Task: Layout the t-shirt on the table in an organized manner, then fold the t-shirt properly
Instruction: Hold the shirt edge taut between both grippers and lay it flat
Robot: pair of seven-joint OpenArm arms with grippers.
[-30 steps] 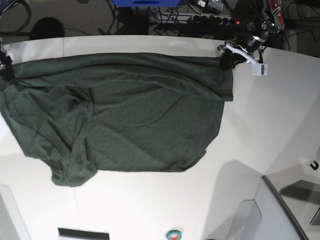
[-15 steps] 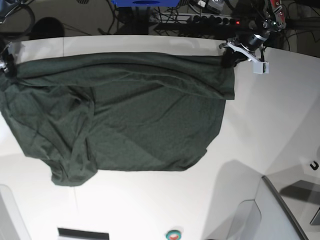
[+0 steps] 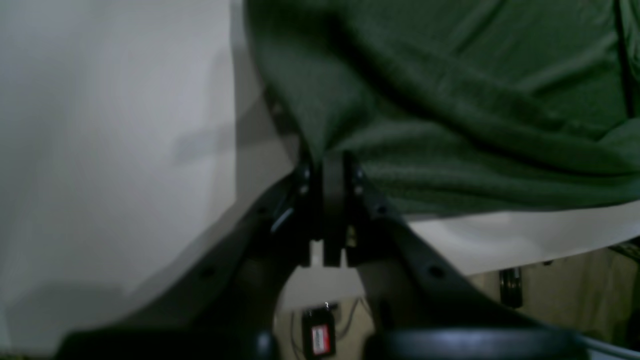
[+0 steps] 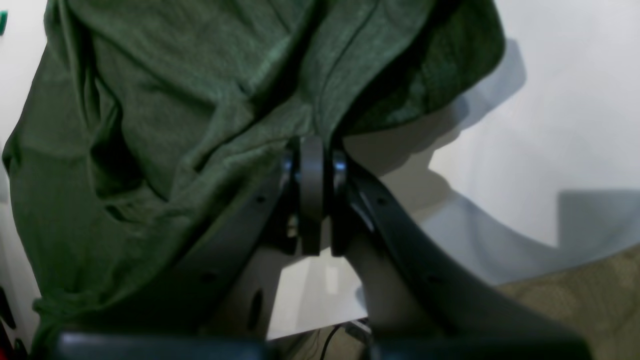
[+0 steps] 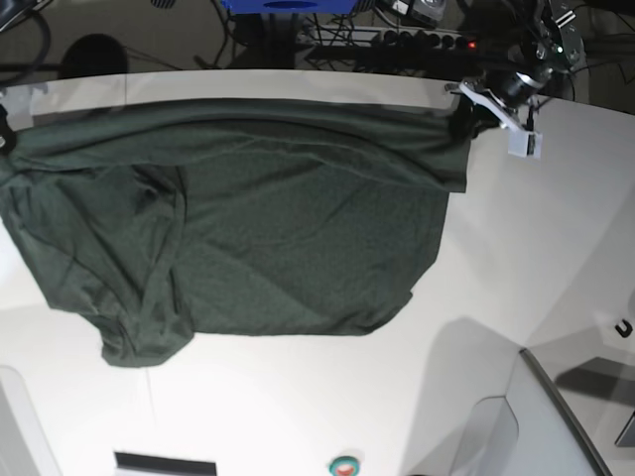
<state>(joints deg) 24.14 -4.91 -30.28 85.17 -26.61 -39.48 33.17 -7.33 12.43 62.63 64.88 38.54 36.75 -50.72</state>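
The dark green t-shirt (image 5: pixel 248 218) lies spread wide on the white table (image 5: pixel 556 228), its far edge held between both arms. It is wrinkled and bunched at the front left. My left gripper (image 5: pixel 462 117) is at the shirt's far right corner. In the left wrist view the left gripper (image 3: pixel 325 162) is shut on a fold of the t-shirt (image 3: pixel 450 90). In the right wrist view my right gripper (image 4: pixel 312 147) is shut on the t-shirt (image 4: pixel 175 100) at its far left edge. In the base view that gripper is nearly cut off at the left border.
Beyond the table's curved far edge are a power strip (image 5: pixel 417 40), cables and a blue object (image 5: pixel 288 6). A grey panel (image 5: pixel 556 416) sits at the front right, with a small black hook (image 5: pixel 623 328) near it. A round button (image 5: pixel 344 464) and a black label (image 5: pixel 164 463) lie at the front edge.
The right gripper has closed on the shirt's far left edge. Both arms have just begun to lift the shirt's far edge.
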